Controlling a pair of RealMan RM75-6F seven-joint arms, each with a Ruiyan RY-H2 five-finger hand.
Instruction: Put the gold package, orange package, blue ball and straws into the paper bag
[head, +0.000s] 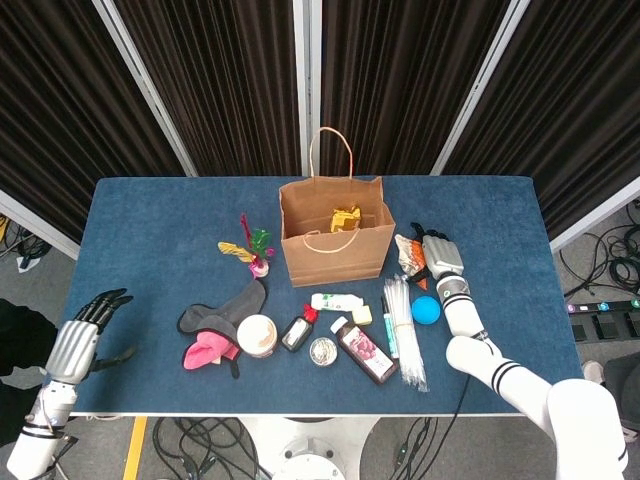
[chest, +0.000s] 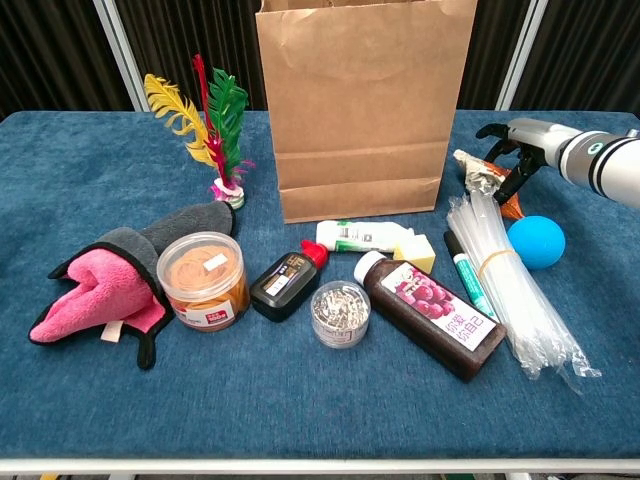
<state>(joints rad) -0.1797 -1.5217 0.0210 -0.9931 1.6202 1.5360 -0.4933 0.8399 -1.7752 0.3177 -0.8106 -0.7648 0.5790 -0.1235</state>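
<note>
A tall brown paper bag (head: 336, 243) with loop handles stands open at the centre of the blue felt tabletop (head: 150, 215), and in the head view a crinkled gold package (head: 346, 217) already lies inside it. Just right of the bag, the crumpled orange package (chest: 492, 186) with a silvery twisted end lies on the tabletop. The right hand (chest: 513, 150) is over it at the right edge of the chest view, its dark fingers (chest: 519, 178) spread and reaching down to the package; whether they actually grip it cannot be told. Below the package in the frame sits the smooth blue ball (chest: 536, 242), beside the clear plastic bundle of straws (chest: 508, 288) bound with a rubber band, which runs toward the lower right.

The left hand (head: 84, 333) hangs off the tabletop's left edge at the lower left of the head view, fingers apart and holding nothing.

Left of the straws lie a green-capped marker (chest: 464, 272), a dark bottle with a grape label (chest: 431, 314), a small clear tub of paper clips (chest: 339, 312), a black ink bottle (chest: 288, 280), a white tube (chest: 358, 235), a yellow block (chest: 416, 251), a round jar with orange contents (chest: 204, 280), a grey and pink cloth (chest: 105, 287) and a feathered shuttlecock (chest: 212, 128).
</note>
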